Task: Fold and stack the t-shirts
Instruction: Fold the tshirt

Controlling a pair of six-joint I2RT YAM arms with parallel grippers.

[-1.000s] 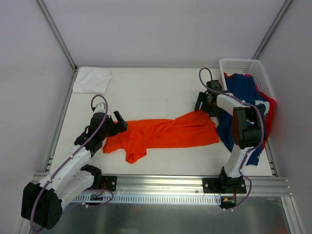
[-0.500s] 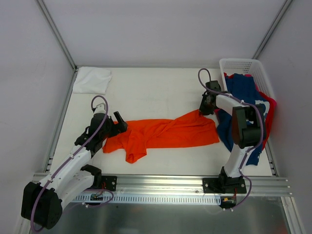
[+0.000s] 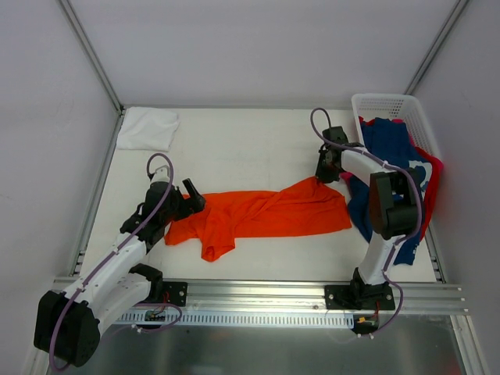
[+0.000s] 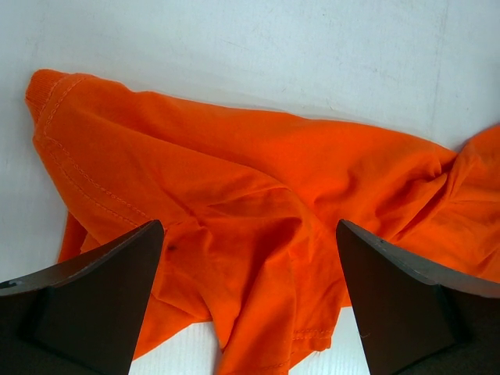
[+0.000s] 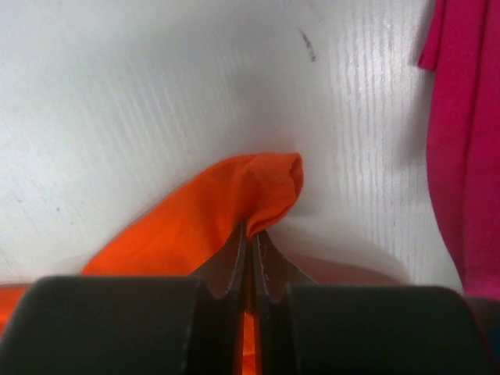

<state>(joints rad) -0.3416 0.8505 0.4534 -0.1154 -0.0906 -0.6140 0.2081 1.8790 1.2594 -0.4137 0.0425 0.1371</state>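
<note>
In the left wrist view the orange shirt (image 4: 258, 211) runs off the right and bottom edges, and the two dark jaws cover its lower corners. In the right wrist view the pressed-together jaws hide only part of the cloth pinched between them, and the pink-red shirt (image 5: 461, 148) is cut by the right edge. From above, the right arm (image 3: 388, 199) covers part of the navy shirt (image 3: 387, 141), whose white print is too small to read.

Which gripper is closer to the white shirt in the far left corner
Left. The left gripper hovers open over the left end of the orange shirt, nearer the white shirt; the right gripper pinches that shirt's far right corner.
</note>
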